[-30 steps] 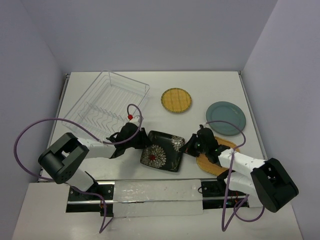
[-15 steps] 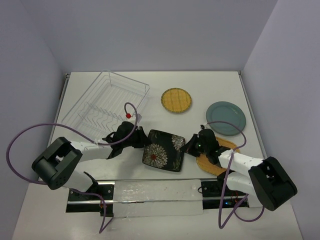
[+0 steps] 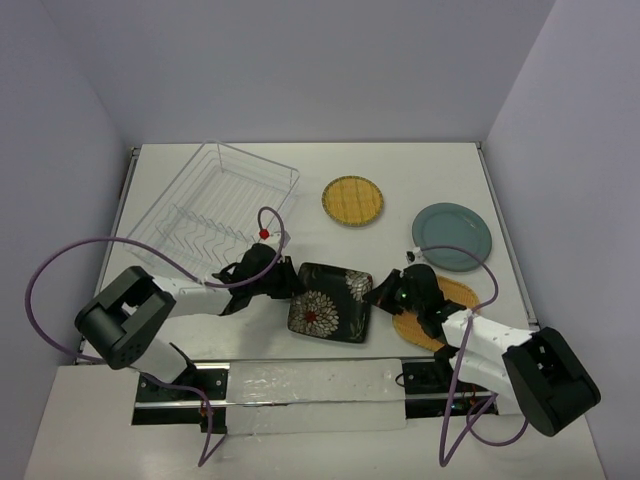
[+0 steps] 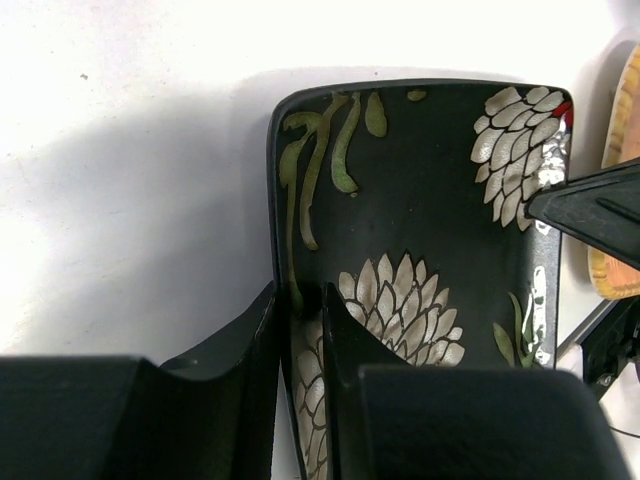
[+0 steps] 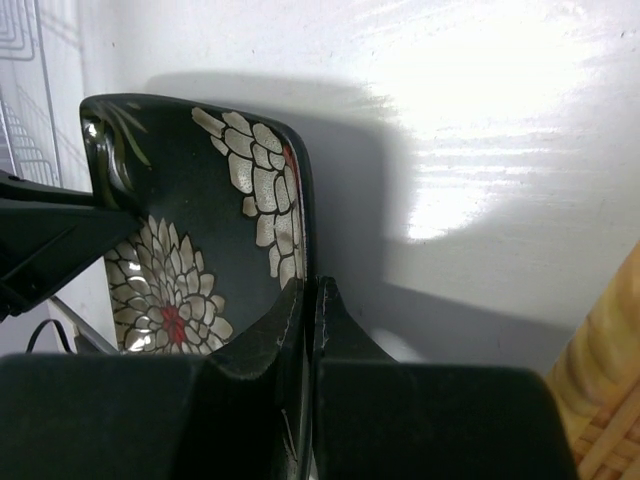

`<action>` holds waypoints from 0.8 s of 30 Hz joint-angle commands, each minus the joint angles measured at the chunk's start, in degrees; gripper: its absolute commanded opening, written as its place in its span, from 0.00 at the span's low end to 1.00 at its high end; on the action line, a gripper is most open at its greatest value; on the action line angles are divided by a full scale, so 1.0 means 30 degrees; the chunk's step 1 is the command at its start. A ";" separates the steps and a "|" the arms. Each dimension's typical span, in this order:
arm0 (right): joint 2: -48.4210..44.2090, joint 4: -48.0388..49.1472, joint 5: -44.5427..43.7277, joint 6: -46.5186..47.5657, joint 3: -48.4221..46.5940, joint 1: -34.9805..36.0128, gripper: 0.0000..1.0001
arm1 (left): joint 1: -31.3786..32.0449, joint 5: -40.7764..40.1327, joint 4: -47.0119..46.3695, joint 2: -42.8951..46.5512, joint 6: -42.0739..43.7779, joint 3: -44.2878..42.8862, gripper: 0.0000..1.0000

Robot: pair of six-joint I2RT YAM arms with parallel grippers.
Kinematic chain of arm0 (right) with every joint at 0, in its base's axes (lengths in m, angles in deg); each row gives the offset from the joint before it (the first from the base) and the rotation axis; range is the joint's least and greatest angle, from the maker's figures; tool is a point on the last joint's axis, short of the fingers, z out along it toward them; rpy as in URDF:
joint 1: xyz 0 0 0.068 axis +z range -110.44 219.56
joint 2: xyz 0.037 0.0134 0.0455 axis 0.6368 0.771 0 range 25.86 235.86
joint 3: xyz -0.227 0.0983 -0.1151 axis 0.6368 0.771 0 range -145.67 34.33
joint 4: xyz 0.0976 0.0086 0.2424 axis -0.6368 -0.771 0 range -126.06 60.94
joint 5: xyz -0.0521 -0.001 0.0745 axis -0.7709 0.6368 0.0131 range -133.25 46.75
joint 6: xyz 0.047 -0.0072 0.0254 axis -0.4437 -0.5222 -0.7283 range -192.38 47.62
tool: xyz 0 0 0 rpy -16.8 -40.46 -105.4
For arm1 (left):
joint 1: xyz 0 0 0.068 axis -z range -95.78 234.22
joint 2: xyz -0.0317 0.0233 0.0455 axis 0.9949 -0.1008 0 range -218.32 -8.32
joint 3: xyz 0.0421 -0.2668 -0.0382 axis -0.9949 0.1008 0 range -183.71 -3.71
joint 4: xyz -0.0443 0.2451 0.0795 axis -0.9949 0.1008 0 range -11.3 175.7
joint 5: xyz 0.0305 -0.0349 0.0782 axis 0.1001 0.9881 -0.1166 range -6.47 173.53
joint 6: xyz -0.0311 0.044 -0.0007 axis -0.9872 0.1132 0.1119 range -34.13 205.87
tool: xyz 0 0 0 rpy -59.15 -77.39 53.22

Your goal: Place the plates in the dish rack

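From above, the glossy square black plate with its scaled flower pattern sits mid-table. The left gripper is at its 9 o'clock edge and the right gripper at its 3 o'clock edge. The thin wire rack stands at 10 o'clock. A round woven yellow plate lies at 12, a smooth teal plate at 2, and a woven orange plate is partly under the right arm.

In the left wrist view, the left gripper is clamped on the rim of the black plate.

In the right wrist view, the right gripper pinches the opposite rim of the black plate, with the orange plate at 4 o'clock.
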State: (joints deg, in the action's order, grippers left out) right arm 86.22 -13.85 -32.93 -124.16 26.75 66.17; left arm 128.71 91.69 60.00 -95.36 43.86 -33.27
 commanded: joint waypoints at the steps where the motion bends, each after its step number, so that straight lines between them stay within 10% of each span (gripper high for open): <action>1: 0.1496 0.1981 0.0237 -0.0554 0.0555 0.0416 0.00 | 0.2367 0.7402 -0.3875 0.0609 -0.0545 -0.0767 0.04; 7: 0.0903 0.0009 -0.0207 0.0072 -0.0277 0.0416 0.02 | 0.2367 0.4860 -0.2981 0.3395 -0.0088 -0.0522 0.00; 13: -0.2988 -0.2831 -0.2185 0.1059 -0.1463 0.0416 0.68 | 0.2361 0.0420 0.0075 0.6652 0.1617 -0.1639 0.00; 24: -0.9130 -0.7896 -0.3909 0.3502 -0.4426 0.0387 0.92 | 0.2366 -0.2236 0.2704 0.7010 0.3346 -0.5328 0.00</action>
State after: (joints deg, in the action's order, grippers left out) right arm 63.82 -30.68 -40.55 -117.76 18.09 67.17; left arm 135.87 88.78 71.84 -75.02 53.05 -40.01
